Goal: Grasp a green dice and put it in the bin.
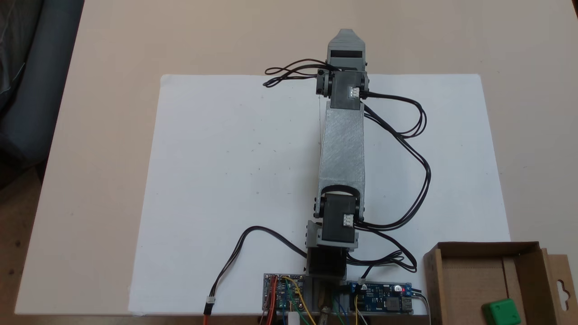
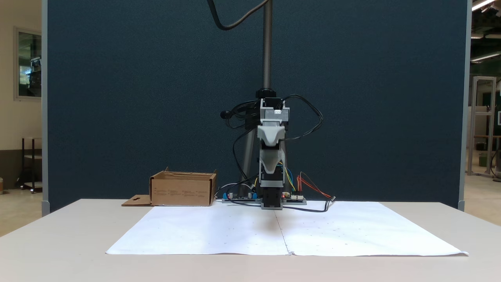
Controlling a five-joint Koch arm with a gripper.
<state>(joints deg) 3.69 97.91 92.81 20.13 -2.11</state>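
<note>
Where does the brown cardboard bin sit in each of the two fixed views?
Top-down fixed view: the brown cardboard bin sits at bottom right, holding the green dice.
Front fixed view: left of centre, beside the arm's base.
Shared landmark: the white paper sheet.

A large white paper sheet lies flat on a beige surface, seamed down its middle in the head-on fixed view. Behind stands a dark blue partition panel. A metal pole rises before it, a black cable looping from its top.
</note>
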